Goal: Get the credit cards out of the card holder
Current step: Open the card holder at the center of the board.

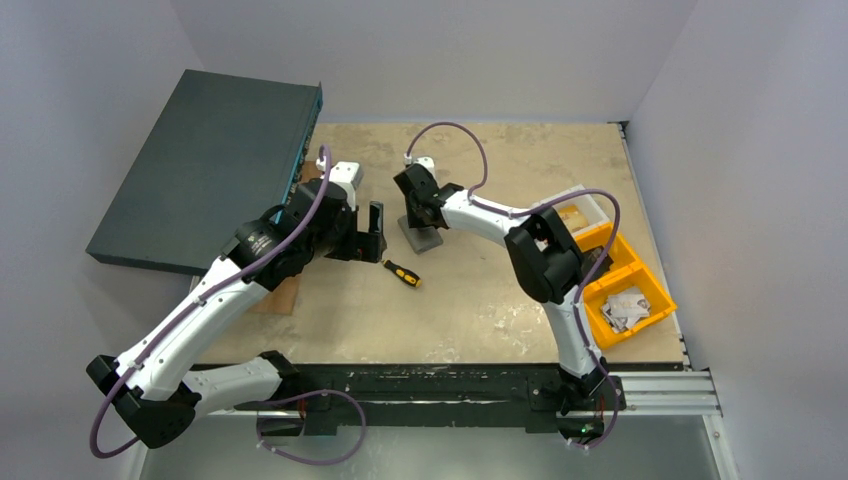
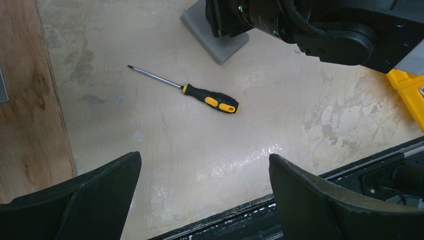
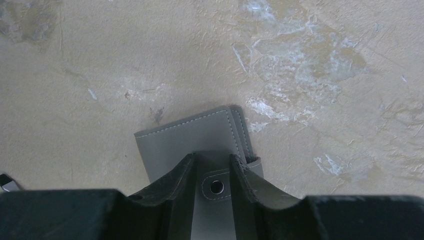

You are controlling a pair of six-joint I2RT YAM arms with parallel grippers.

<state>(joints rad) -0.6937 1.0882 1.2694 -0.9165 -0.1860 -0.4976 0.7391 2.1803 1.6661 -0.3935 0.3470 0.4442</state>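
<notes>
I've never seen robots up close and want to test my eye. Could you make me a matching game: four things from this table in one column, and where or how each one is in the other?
Things:
1. card holder
2. screwdriver
3. bins
4. left pincer

Descriptions:
A. orange, at the table's right edge
B. wide open, holding nothing
C. grey, folded, its tab between the fingers of the right pincer
D. lying loose mid-table, black and yellow handle

Pairs: 1-C, 2-D, 3-A, 4-B
</notes>
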